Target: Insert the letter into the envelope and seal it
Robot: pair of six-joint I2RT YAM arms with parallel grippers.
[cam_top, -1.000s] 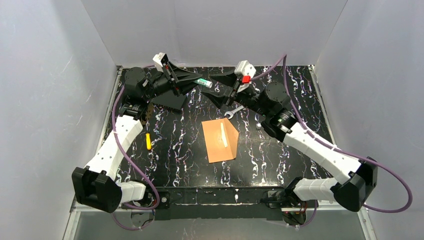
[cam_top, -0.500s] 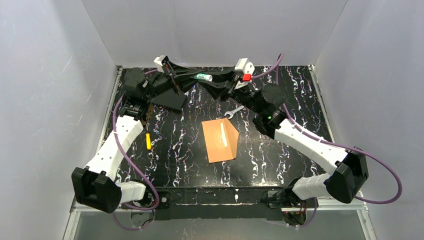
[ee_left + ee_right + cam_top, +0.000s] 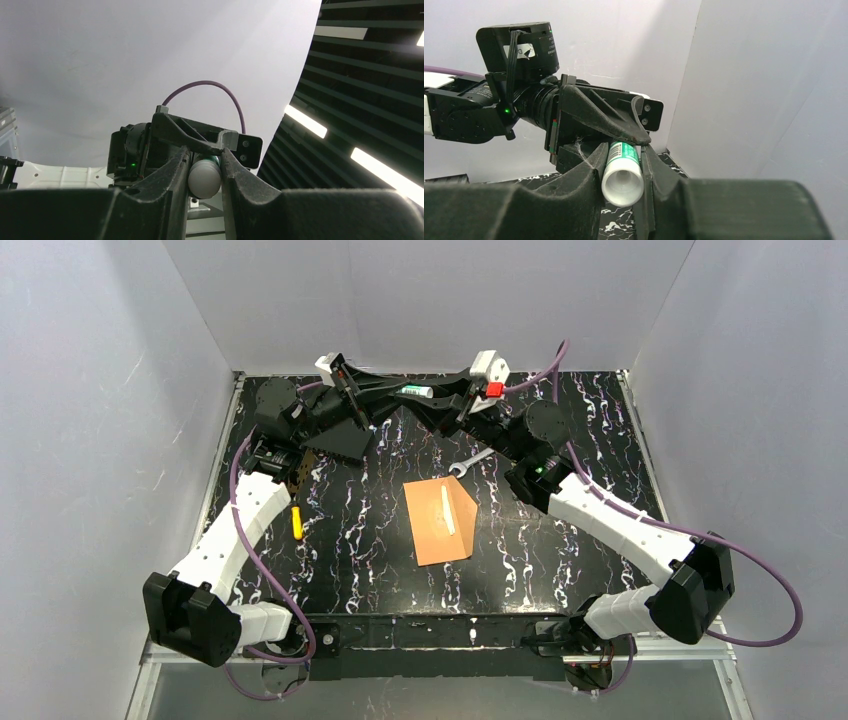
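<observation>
The orange-brown envelope [image 3: 438, 530] lies flat mid-table with a thin white strip [image 3: 447, 510] along its flap. The letter is not in sight. A white and green glue stick [image 3: 413, 390] is held in the air near the back wall between both grippers. My left gripper [image 3: 396, 390] is shut on one end, whose rounded white tip shows in the left wrist view [image 3: 204, 177]. My right gripper [image 3: 436, 396] is shut on the other end, whose hollow white end shows in the right wrist view [image 3: 623, 182].
A flat black rectangular object [image 3: 340, 442] lies at the back left under the left arm. A small yellow object [image 3: 296, 523] lies at the left. A silver wrench-like piece [image 3: 468, 464] lies just behind the envelope. White walls enclose the table.
My right gripper moved left to the glue stick in my left gripper and shut on its free end. Both grippers rose slightly toward the back wall. The envelope has not moved.
</observation>
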